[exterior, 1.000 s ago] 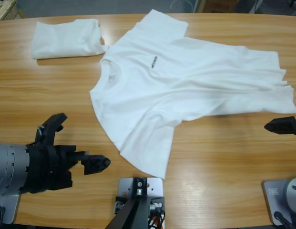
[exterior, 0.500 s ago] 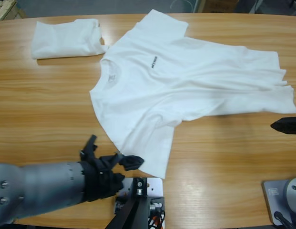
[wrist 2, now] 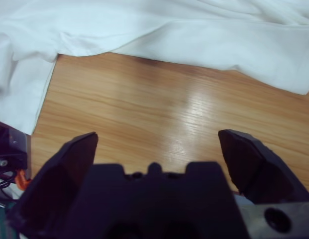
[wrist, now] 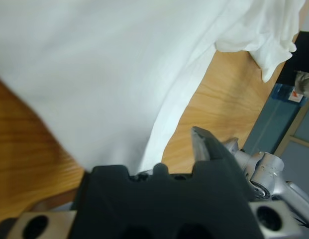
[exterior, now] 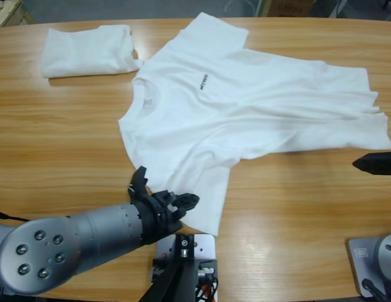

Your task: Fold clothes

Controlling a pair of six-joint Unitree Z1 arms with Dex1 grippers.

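A white T-shirt point(exterior: 245, 107) with small black lettering point(exterior: 202, 80) and a neck label lies spread out, chest up, across the middle of the table. My left gripper point(exterior: 164, 190) is closing at the edge of the shirt's near sleeve point(exterior: 195, 189), one jaw over the cloth. In the left wrist view the sleeve point(wrist: 119, 74) fills the top and only one fingertip point(wrist: 206, 144) shows. My right gripper point(wrist 2: 159, 149) is wide open over bare wood, just short of the shirt's hem point(wrist 2: 219, 45). In the high view only its tip point(exterior: 374, 163) shows, at the right edge.
A second white T-shirt point(exterior: 88, 50) lies folded at the far left of the table. Bare wood point(exterior: 296, 201) stretches between the spread shirt and the near edge.
The left arm has swung in from the left and reached forward to the shirt's near sleeve. The right gripper has barely shifted at the right edge.
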